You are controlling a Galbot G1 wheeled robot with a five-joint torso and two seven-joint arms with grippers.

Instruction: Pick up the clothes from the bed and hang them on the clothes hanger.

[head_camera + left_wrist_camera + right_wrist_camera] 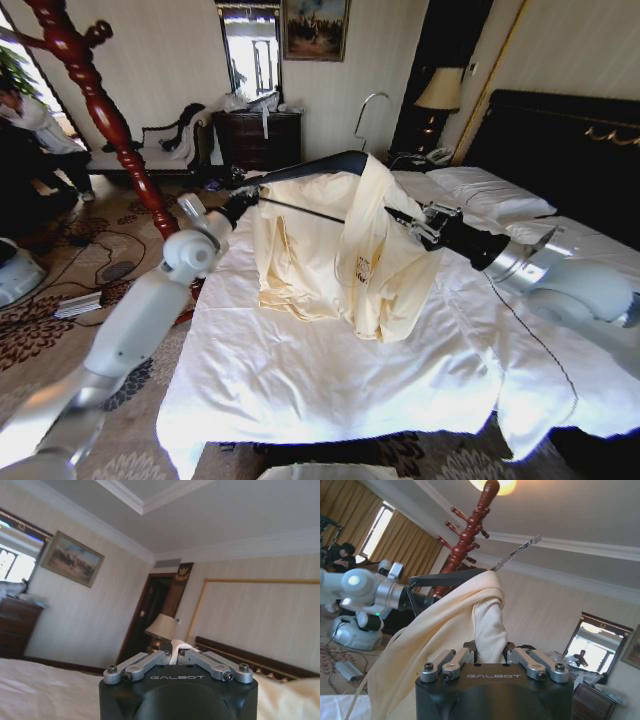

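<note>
Cream clothes [340, 250] pinched by right gripper [492, 656], left gripper [176, 655] clenched, both marked GALBOT

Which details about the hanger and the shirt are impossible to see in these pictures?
- Head view: the clothes hanger's right shoulder, under the clothes.
- Right wrist view: the right end effector's fingertips, buried in cloth.
- Head view: the garment's label, too small to read.

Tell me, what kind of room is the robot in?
It looks like a bedroom, maybe in a hotel. There is a wide bed with white pillows, a bedside lamp beside it, and a wooden coat stand nearby.
</note>
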